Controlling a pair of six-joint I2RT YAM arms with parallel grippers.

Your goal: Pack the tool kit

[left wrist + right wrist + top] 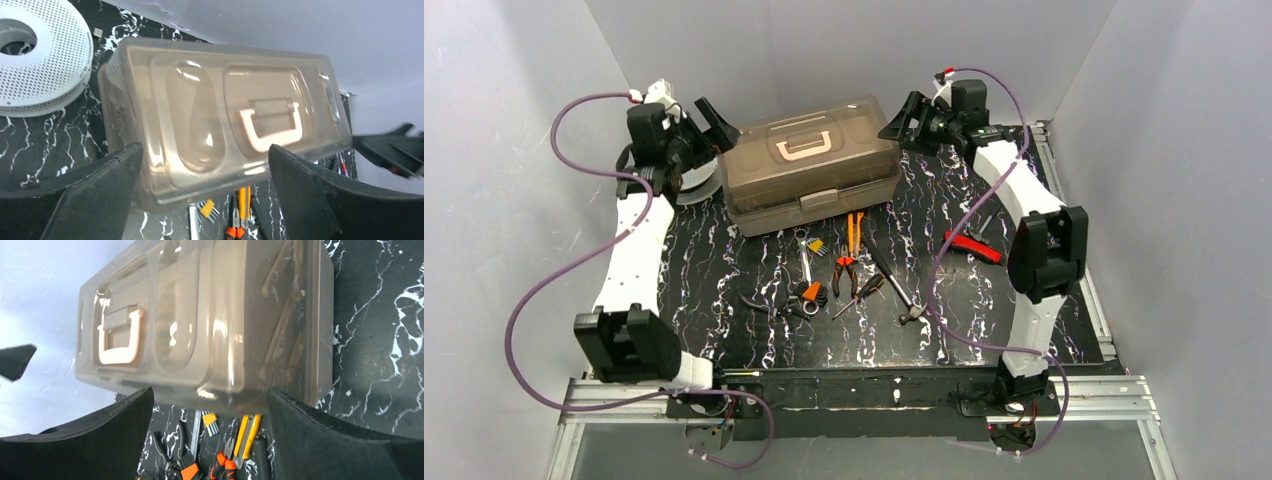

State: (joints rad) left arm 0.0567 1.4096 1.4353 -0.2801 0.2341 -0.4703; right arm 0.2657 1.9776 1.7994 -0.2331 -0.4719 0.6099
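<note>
The toolbox [814, 180] sits shut in the upper centre of the top view on the black, white-veined table [1024, 300], its cream handle [804, 147] lying flat in the smoky lid.

Both arms reach to the far side of the table and turn inward. The left gripper [205, 149] is by the box's left end and the right gripper [210, 390] by its right end. Both are spread wide and hold nothing. Whether either finger touches the box cannot be told.

The top view shows the loose tools as a group, lying below the box. They are the wrench [805, 270], the orange pliers [844, 270], the hammer [894, 285] and, off to the right near the right arm, the red knife [972, 245].

The left wrist view alone shows the perforated grey spool [40, 55] plainly, at upper left beside the box; from above the arm half hides it. The right wrist view gives the box's end wall, with folded tray arms dim through the plastic, and a yellow cutter [247, 432] just under the box edge.
</note>
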